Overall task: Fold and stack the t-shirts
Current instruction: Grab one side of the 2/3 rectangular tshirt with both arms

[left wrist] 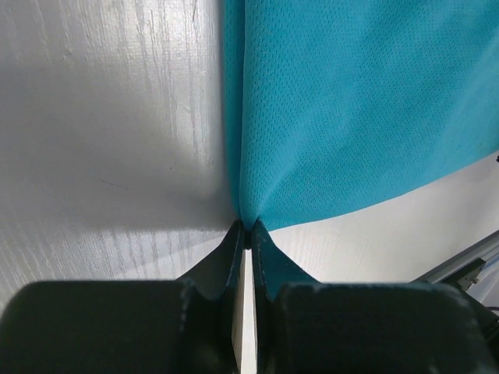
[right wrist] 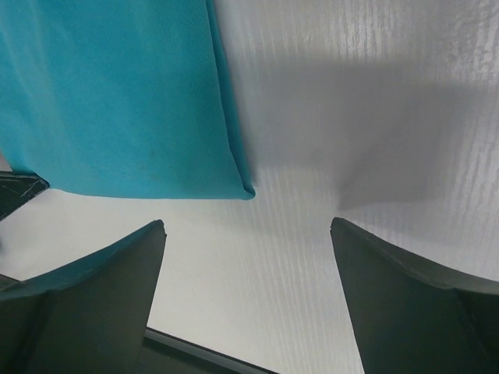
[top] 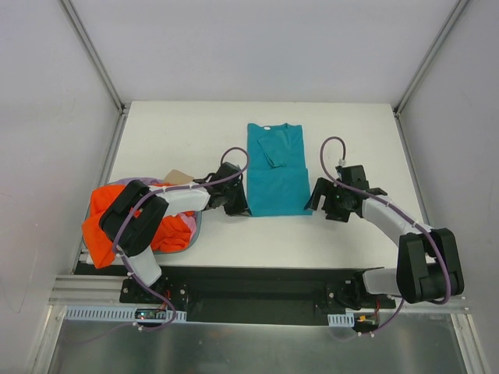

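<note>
A teal t-shirt [top: 274,171] lies flat in the middle of the white table [top: 171,132], folded into a long strip with a sleeve tucked across its top. My left gripper [top: 238,204] is at its near left corner; the left wrist view shows the gripper [left wrist: 248,226] shut on a pinch of the teal cloth [left wrist: 351,109]. My right gripper [top: 316,199] sits by the near right corner. In its wrist view it [right wrist: 248,222] stands open just short of the shirt's corner [right wrist: 117,93], touching nothing. An orange t-shirt [top: 97,218] and a lavender-pink one [top: 185,231] lie bunched at the left edge, partly under my left arm.
A small tan card piece [top: 179,175] lies beside the pile. Metal frame posts rise at the table's far corners [top: 117,101]. A black base plate and rail [top: 257,288] run along the near edge.
</note>
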